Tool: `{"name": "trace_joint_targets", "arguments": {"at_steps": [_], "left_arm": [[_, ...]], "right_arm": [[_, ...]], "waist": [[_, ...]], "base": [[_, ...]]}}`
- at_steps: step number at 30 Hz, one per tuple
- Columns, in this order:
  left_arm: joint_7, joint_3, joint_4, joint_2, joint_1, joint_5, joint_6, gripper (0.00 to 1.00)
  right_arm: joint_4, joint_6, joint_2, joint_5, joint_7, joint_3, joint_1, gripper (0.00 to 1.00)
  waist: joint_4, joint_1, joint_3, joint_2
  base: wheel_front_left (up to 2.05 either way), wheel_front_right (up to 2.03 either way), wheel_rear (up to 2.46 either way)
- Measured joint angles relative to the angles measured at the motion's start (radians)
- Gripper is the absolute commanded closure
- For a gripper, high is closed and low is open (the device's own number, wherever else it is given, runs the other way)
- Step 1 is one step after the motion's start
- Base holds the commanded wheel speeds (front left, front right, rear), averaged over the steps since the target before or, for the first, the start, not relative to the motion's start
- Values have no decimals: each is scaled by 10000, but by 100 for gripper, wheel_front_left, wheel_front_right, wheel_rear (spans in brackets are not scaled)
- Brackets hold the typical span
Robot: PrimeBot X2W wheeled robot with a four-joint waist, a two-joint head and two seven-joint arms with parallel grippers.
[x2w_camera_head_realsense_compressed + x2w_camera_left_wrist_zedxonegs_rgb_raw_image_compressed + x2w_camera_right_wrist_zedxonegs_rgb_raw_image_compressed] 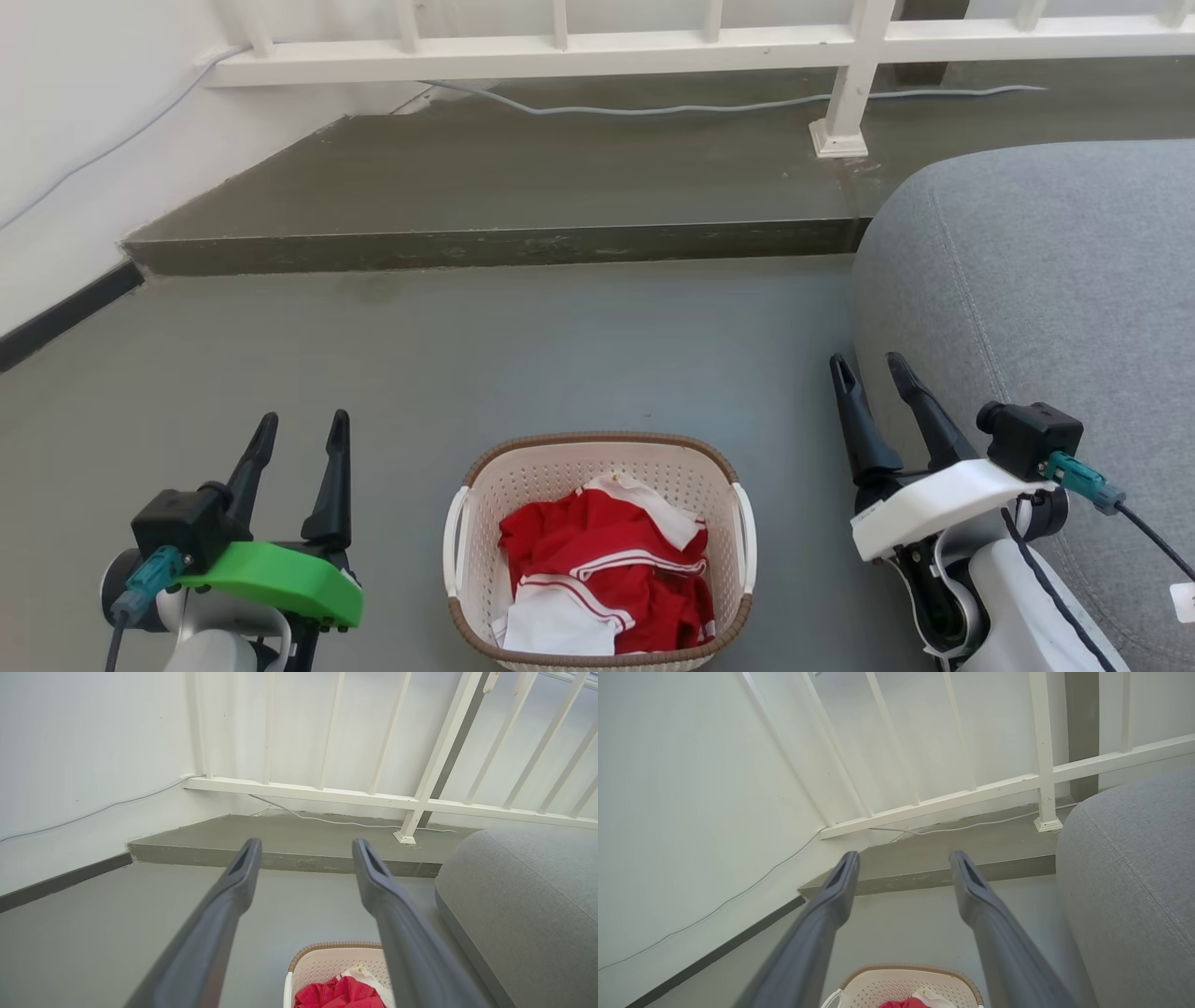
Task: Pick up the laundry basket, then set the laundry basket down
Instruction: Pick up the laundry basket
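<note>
The laundry basket (523, 485) stands on the grey floor at the bottom middle of the head view, cream-white and perforated with a brown rim and white side handles, holding red and white clothes. My left gripper (303, 427) hovers open to its left, apart from it. To the basket's right my right gripper (870, 367) is open too, close to the sofa. The left wrist view shows the basket's far end (322, 961) low between that gripper's (306, 847) spread fingers. In the right wrist view the basket's rim (896, 970) lies at the bottom under the open gripper (903, 858).
A grey sofa (1055, 308) fills the right side, close to my right arm. A raised concrete step (495, 247) crosses the floor ahead, with a white railing (653, 51) and a pale cable (653, 107) on it. A white wall (65, 140) with dark skirting runs along the left.
</note>
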Motion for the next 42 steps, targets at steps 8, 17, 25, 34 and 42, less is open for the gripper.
{"name": "trace_joint_targets", "arguments": {"at_steps": [8,17,25,34,42], "left_arm": [[0,146,-54,-13,1,13,-10,0],[0,167,-167,-8,-81,12,-36,0],[0,153,-224,109,-372,2,-40,0],[0,-366,-280,447,-1104,-242,-52,0],[-29,-1060,81,769,-1923,-819,-52,0]], "right_arm": [[38,0,17,-169,0,-52,0,0],[36,-17,52,-259,0,-105,-45,0],[29,-209,67,-407,0,-144,-275,0],[132,-374,84,-585,0,-69,-905,0],[800,-554,84,-240,-2,88,-1517,0]], "waist": [[-77,0,283,0],[-202,0,969,0],[-290,0,1807,0],[-364,0,2964,0],[-401,0,4078,0]], "base": [[0,0,0],[0,0,0],[0,0,0],[0,0,0],[0,0,0]]}}
